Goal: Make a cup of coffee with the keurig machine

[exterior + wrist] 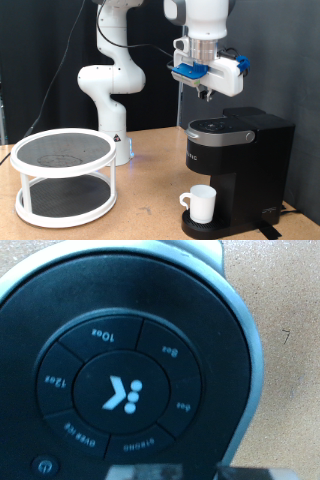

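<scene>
The keurig machine (238,150) stands at the exterior view's right on the wooden table, its lid down. The white cup (200,203) sits on the round drip tray under the spout, handle towards the exterior view's left. My gripper (205,93) hangs a little above the lid, fingers together and holding nothing. The wrist view looks straight down on the lid's round button panel (125,392), with a lit centre button and size buttons around it. A blurred bit of fingertips (165,472) shows at the frame edge.
A white two-tier round rack (64,175) with dark mesh shelves stands at the exterior view's left. The arm's white base (110,95) rises behind it. A black curtain backs the scene. Bare wooden table (150,215) lies between rack and machine.
</scene>
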`<state>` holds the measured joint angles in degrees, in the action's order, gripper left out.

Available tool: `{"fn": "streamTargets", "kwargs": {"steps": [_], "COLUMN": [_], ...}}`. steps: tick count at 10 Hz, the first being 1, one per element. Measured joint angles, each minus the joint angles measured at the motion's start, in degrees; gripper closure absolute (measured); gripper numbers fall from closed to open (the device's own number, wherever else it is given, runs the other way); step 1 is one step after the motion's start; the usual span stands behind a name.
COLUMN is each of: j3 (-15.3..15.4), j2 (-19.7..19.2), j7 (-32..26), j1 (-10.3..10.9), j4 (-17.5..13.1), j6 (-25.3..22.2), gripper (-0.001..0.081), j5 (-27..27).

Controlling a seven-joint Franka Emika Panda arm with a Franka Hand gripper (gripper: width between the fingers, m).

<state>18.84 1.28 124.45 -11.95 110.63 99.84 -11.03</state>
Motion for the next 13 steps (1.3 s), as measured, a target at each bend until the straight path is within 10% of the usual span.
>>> {"fn": "streamTargets", "kwargs": {"steps": [13], "j3": [1.9], "j2": [-6.9], "j7": [2.9], "j1": [2.0], "j4": [-0.3], "j6": [1.6], "gripper": [0.0806], "j5": [3.5]}}
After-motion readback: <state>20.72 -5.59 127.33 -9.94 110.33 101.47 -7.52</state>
